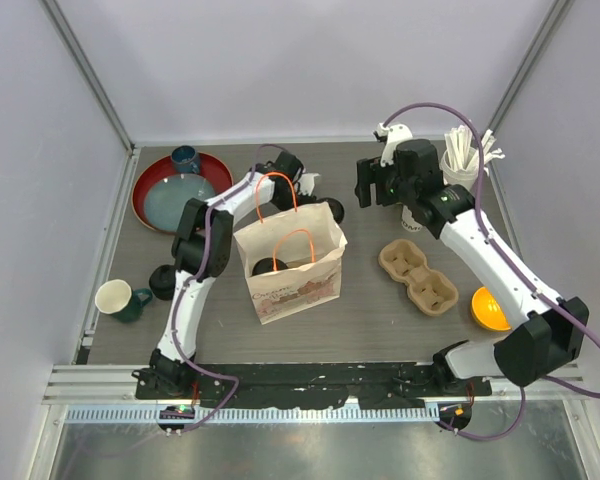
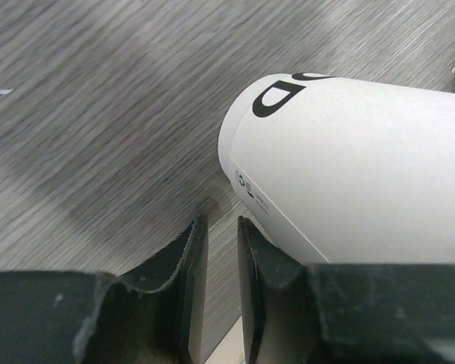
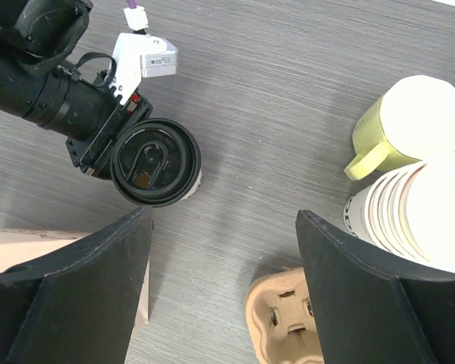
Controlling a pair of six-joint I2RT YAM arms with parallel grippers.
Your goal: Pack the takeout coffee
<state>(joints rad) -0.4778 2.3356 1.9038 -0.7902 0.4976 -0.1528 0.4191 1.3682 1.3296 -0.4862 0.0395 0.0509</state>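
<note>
One takeout coffee, a cream-white paper cup with a black lid, stands on the table behind the paper bag. In the left wrist view its white side fills the right half. My left gripper sits low just beside this cup, its jaws a narrow gap apart with only table between them. In the top view the left gripper is behind the bag. A second black lid shows inside the bag's open top. My right gripper hovers wide open over bare table, right of the cup, holding nothing.
A cardboard cup carrier lies right of the bag. A stack of bare paper cups and a yellow-green mug stand under the right arm. A red tray sits back left, with a green mug and a loose black lid nearer.
</note>
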